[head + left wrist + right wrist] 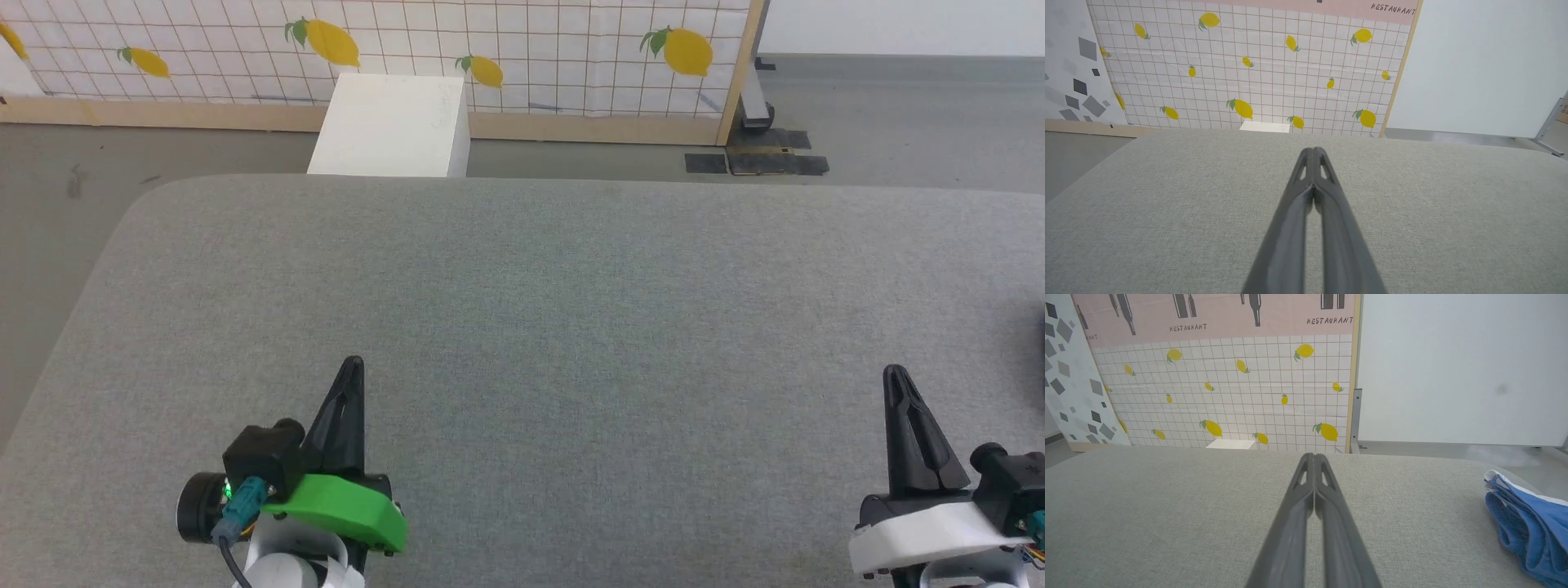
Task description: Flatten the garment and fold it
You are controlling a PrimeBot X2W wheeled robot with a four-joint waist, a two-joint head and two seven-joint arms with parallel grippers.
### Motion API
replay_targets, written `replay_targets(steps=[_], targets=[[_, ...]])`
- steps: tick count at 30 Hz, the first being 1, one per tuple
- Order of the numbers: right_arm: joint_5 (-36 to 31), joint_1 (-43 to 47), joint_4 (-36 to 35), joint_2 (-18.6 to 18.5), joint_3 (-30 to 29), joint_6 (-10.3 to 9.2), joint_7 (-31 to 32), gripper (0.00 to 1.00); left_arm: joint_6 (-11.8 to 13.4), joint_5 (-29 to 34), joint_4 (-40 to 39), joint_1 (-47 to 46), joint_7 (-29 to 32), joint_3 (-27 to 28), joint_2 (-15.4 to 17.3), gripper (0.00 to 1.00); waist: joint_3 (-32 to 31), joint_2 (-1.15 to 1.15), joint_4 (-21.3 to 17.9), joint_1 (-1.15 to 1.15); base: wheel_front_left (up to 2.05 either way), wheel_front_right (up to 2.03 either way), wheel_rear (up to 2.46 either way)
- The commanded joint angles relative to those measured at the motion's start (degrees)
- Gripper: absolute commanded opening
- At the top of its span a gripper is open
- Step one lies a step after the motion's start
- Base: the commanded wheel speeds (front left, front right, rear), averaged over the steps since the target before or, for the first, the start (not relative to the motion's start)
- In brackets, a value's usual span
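Both grippers hover well above the grey padded table, fingers pointing away from the robot toward the lemon-print backdrop. The left gripper is clenched, fingers pressed together along their length and grasping nothing. The right gripper is the same, clamped tight and empty. The garment is seen in the right wrist view as a bunched heap of blue fabric with a strip of white trim on its upper edge. It lies on the table at the right margin, off to the right of the right gripper's fingers and well apart from them. It is not flattened and not touched by either gripper. It is too crumpled and too cut off by the frame to give a long axis or to find the waistband. The key relation is that the garment lies sideways to the right of the right fingers, not ahead of them, and the right arm is clearly the nearer one, with the left arm far across the table. The judgement is that the task has not begun. The next move likely needs the right gripper to spread its fingers and swing rightward to reach the heap. A white box sits on the floor beyond the table's far edge and is not involved.
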Motion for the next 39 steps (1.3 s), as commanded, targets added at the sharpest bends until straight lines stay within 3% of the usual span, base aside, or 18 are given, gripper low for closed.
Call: replay_targets(steps=[1, 39], targets=[[-0.4, -0.9, 0.0, 0.0, 0.3, -0.02, 0.3, 0.00, 0.5, 0.5, -0.4, 0.6, 0.4, 0.3, -0.1, 0.00, 0.0, 0.00, 0.0, 0.00, 0.00, 0.00, 0.00], [-2.0, -2.2, 0.1, 0.1, 2.8, -0.04, 4.7, 0.00, 2.0, 4.1, -2.6, 1.5, 4.8, 2.3, -0.2, 0.00, -0.6, 0.00, -0.7, 0.00, 0.00, 0.00, 0.00]])
